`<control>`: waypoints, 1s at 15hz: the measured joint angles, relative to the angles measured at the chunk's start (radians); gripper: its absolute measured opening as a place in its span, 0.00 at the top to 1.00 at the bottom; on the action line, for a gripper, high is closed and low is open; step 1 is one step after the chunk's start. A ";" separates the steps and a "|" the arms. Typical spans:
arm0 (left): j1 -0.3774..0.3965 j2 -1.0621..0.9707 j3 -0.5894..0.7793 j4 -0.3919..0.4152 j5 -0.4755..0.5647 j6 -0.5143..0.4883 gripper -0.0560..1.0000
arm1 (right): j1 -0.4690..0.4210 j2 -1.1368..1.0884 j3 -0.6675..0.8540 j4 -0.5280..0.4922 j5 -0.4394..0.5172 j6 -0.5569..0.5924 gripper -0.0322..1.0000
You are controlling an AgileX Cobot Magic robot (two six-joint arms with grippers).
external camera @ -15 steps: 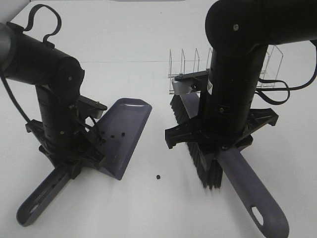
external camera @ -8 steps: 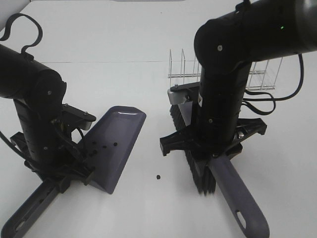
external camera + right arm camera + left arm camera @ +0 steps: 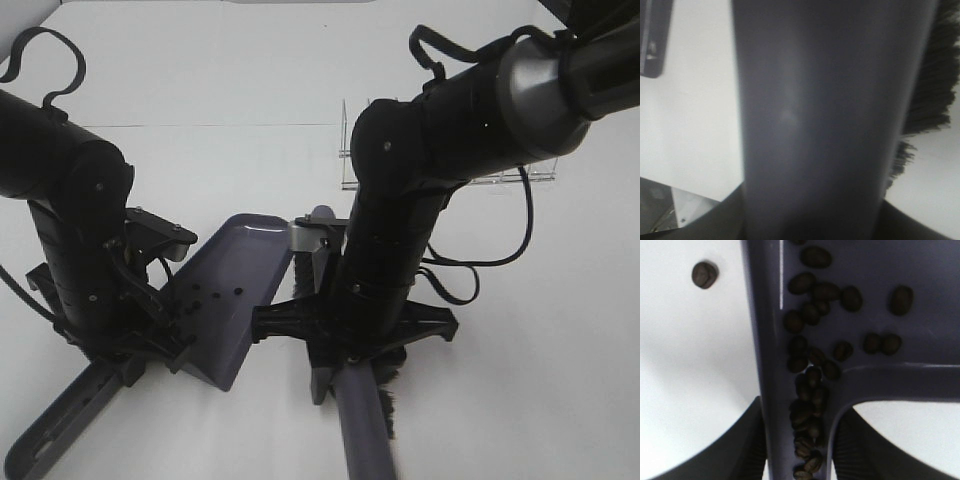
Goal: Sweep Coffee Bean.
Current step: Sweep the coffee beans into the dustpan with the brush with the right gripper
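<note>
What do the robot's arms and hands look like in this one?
Left arm and right arm: matte black, rounded tubular links; the right has a silver-grey upper section. Black cables loop off both. Left hand and right hand are black with wide crossbars.

Dustpan [image 3: 250,255] left, brush [image 3: 362,432] just beside on right, coffee beans [image 3: 813,374] in dustpan, rack [image 3: 525,172] behind.

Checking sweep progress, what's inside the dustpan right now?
Some two dozen coffee beans lie in the dustpan, mostly bunched along one side wall toward the handle. One bean sits outside on the table. The left arm covers the pan's rear.
</note>
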 joint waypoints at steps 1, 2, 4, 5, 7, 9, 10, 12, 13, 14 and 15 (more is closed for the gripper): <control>0.000 0.000 0.000 0.000 -0.005 0.003 0.65 | 0.010 0.005 0.000 0.064 -0.037 -0.028 0.69; 0.000 0.000 0.000 0.000 -0.013 0.007 0.65 | 0.015 0.010 0.000 0.125 -0.071 -0.057 0.69; 0.000 0.000 0.000 -0.001 -0.020 0.014 0.65 | 0.016 0.010 0.003 0.222 -0.163 -0.091 0.69; 0.000 0.000 0.000 -0.001 -0.020 0.015 0.65 | 0.016 0.011 0.003 0.255 -0.235 -0.098 0.69; 0.000 0.000 0.000 -0.002 -0.021 0.016 0.65 | 0.015 0.011 0.003 0.321 -0.377 -0.101 0.69; 0.000 0.000 0.000 -0.003 -0.021 0.018 0.65 | 0.002 0.012 0.003 0.393 -0.463 -0.102 0.69; 0.000 0.000 0.000 -0.003 -0.021 0.019 0.65 | -0.010 0.012 0.003 0.405 -0.469 -0.103 0.69; 0.000 0.000 0.000 -0.003 -0.021 0.019 0.65 | -0.029 -0.001 0.003 0.403 -0.448 -0.113 0.69; 0.000 -0.001 0.000 -0.003 -0.022 0.019 0.65 | -0.035 -0.029 0.004 0.388 -0.429 -0.121 0.69; 0.000 -0.001 0.000 -0.003 -0.024 0.021 0.65 | -0.043 -0.063 0.004 0.358 -0.415 -0.126 0.69; 0.000 -0.001 0.000 -0.003 -0.025 0.022 0.65 | -0.054 -0.102 0.004 0.320 -0.381 -0.126 0.69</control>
